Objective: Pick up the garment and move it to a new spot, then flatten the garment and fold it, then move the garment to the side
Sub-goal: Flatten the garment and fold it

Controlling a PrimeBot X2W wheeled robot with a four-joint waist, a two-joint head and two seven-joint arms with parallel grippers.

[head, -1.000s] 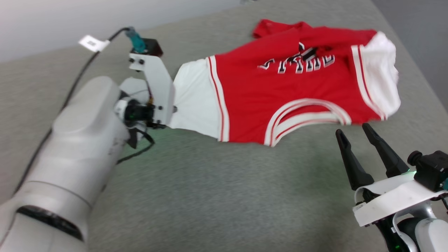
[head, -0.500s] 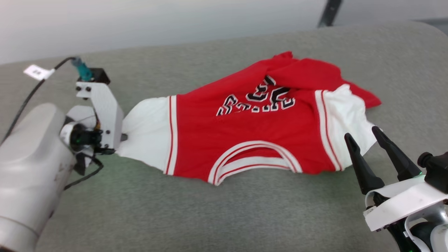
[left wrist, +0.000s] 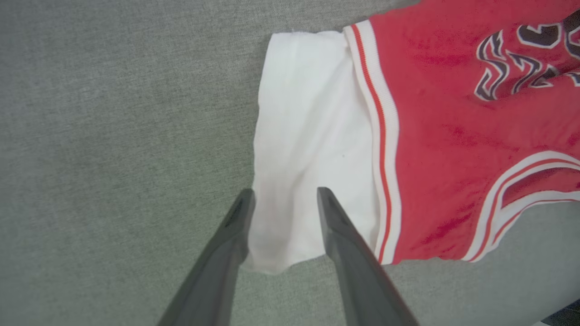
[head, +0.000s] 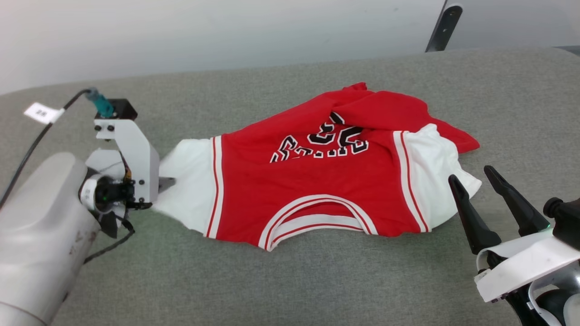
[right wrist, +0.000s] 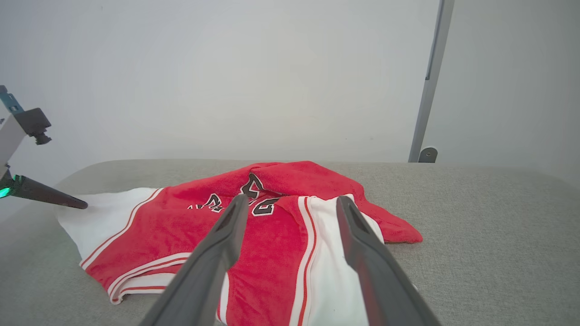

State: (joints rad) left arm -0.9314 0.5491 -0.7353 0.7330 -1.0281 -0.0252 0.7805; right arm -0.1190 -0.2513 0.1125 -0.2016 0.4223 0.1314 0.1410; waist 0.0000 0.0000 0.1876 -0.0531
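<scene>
Snagging worries me most: my left hand (left wrist: 284, 192) stands parted astride the white sleeve (left wrist: 308, 136), gripping nothing, and a careless lift could drag cloth along. The garment (head: 317, 194) lies on the desk (head: 290, 290), its far half bunched over the lettering (head: 317, 145). My right hand (head: 471, 173), spread and empty beside the other sleeve (head: 435, 181), could press that fold in while flattening.
</scene>
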